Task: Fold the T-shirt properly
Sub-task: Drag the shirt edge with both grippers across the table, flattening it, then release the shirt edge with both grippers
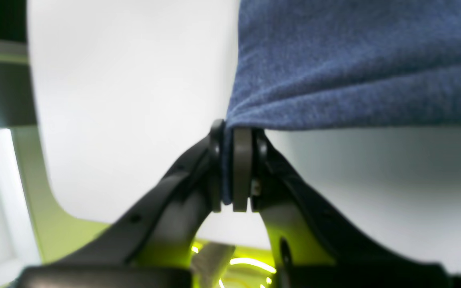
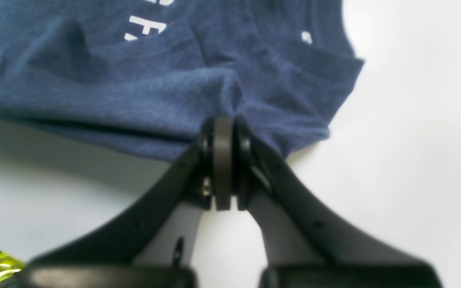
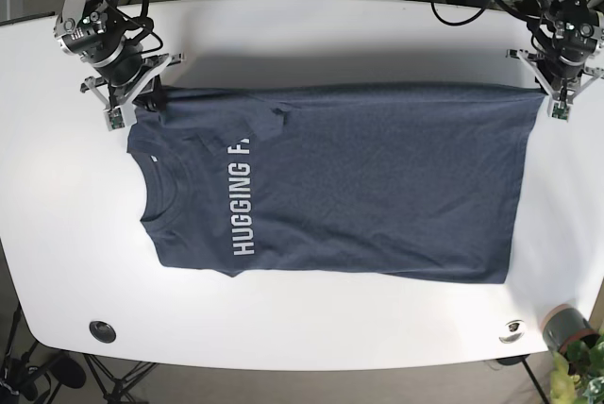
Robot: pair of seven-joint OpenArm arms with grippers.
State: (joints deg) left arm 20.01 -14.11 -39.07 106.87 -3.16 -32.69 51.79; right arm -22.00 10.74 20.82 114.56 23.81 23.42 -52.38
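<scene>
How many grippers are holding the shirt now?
2. The right gripper pinches the shirt at its far shoulder corner; the left gripper pinches its far hem corner.

Showing navy blue T-shirt with white "HUGGING F" lettering toward 9 o'clock; lying on white counter; black pincer with black and silver body.

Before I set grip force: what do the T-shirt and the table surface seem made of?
T-shirt: looks like soft knit fabric, likely cotton jersey, navy, matte; the wrist views show a fuzzy heathered weave and soft creases. Table: smooth, hard white surface, perhaps laminate, with a slight sheen; its actual material cannot be told.
</scene>
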